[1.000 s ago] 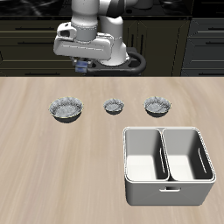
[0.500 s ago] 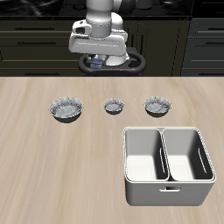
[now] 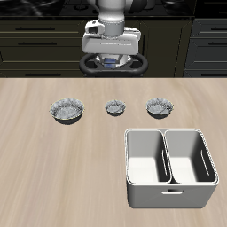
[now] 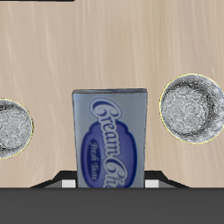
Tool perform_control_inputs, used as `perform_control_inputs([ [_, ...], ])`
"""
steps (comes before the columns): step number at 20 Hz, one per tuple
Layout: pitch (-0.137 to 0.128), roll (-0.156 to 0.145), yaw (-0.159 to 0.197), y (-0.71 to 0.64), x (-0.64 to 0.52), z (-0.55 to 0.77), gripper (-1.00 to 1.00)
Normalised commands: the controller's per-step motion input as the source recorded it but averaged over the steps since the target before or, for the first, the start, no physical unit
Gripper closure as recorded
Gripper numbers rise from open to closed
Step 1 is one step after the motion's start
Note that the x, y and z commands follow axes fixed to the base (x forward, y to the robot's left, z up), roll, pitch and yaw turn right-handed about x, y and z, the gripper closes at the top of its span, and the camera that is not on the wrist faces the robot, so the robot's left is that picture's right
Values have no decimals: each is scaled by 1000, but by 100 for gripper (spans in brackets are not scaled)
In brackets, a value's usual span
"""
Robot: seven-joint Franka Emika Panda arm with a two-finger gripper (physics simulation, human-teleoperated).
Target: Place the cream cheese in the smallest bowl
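Looking from the front first, I see my tool (image 3: 109,62) hanging high above the back of the counter (image 3: 53,168), with a bit of blue, the cream cheese (image 3: 108,61), showing under the hand. I judge it is kept that high so the box clears every rim on the way over. Three speckled bowls sit in a row on the counter: the smallest bowl (image 3: 115,107) in the middle, a wider bowl (image 3: 66,109) on one side and another wide bowl (image 3: 160,106) on the other. Nearer the front edge stands a white two-compartment bin (image 3: 171,167), apart from the row. From here the fingers are mostly hidden by the hand body, so the grip itself is hard to read.

Turning to the wrist camera, the cream cheese (image 4: 110,138) fills the middle, label facing the lens, clenched in my tool (image 4: 110,179); the fingers (image 4: 61,179) are only partly visible at its sides. Two bowls appear, one whole (image 4: 193,107), one cut off by the frame (image 4: 12,129). I cannot tell which bowls these are, and the box may be hiding the third.
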Motion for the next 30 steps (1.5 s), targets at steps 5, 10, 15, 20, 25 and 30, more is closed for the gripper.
perform_control_inputs([
  [5,-4,32,0,212,8,-26,100],
  [10,7,-9,-17,-45,14,-27,100],
  [15,36,5,-18,-93,-44,-234,100],
  [20,0,-30,6,-72,53,-175,100],
  [25,28,-17,1,-30,79,-229,100],
  [30,47,-14,14,-26,130,-317,100],
])
